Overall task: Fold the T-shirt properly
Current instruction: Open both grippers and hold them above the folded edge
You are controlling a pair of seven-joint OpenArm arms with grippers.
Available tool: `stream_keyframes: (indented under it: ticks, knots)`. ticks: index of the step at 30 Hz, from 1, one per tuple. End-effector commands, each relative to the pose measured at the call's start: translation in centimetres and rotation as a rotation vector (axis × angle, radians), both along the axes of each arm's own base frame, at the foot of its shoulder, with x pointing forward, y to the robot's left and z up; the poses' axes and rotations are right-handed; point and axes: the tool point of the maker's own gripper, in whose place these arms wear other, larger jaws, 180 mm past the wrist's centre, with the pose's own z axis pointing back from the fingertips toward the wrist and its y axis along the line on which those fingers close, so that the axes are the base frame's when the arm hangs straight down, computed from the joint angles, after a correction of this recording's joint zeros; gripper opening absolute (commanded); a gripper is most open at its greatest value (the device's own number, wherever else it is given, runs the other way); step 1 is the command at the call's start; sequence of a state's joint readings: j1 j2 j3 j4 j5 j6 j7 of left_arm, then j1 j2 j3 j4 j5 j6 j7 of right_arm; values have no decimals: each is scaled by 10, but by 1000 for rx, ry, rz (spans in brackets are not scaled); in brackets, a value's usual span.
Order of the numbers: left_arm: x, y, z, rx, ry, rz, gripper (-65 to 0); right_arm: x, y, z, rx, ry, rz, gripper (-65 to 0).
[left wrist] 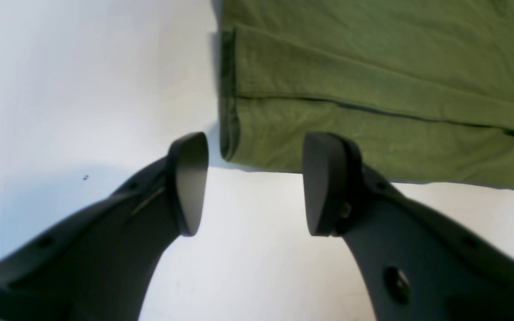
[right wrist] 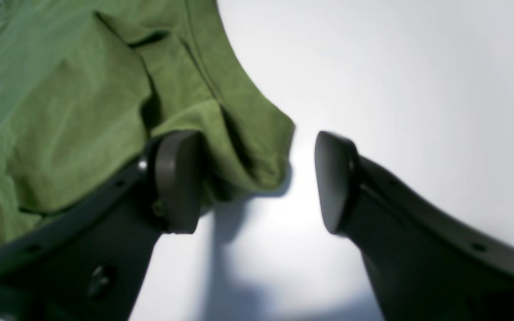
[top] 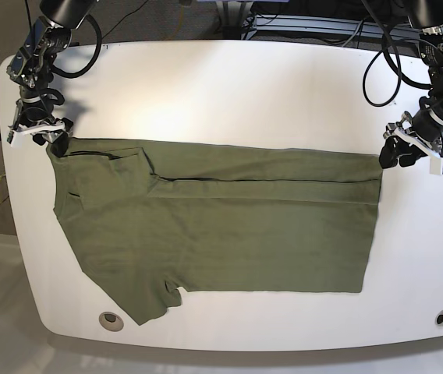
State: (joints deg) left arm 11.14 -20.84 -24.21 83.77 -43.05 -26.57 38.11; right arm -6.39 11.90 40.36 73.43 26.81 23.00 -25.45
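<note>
Base view: T-shirt [top: 229,226] flat on table [top: 229,86], left gripper [left wrist: 254,183] and right gripper [right wrist: 257,180] agape, empty.

Our left gripper [left wrist: 254,183] spread wide over the white table [left wrist: 83,89], folded T-shirt [left wrist: 373,89] corner just beyond our fingertips [left wrist: 190,178]

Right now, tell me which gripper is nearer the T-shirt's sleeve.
Right. The right gripper hovers open at the top corner beside the folded-in sleeve of the T-shirt; the left gripper sits open at the opposite hem corner.
</note>
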Motion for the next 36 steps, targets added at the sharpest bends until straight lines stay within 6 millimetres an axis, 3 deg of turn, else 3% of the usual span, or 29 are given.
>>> stream_keyframes:
  ticks: [1,3,7,11,13,25,36]
  knots:
    - [8,4,15,9,-48,-3,-339,3,1,-2,-1,24,23,-282]
    - [8,5,15,10,-48,-2,-341,5,3,-3,-2,27,35,-301]
    - [9,6,15,7,-44,-2,-348,12,12,1,-16,23,83,-481]
    - [11,7,16,3,-45,1,-349,14,11,3,-16,17,79,-607]
    - [13,7,16,2,-48,2,-347,14,10,4,-15,14,76,-637]
    - [29,9,26,-3,-74,11,-344,15,9,6,-11,-1,61,-650]
    - [37,17,1,-70,-14,70,-346,15,12,4,-1,-4,58,-650]
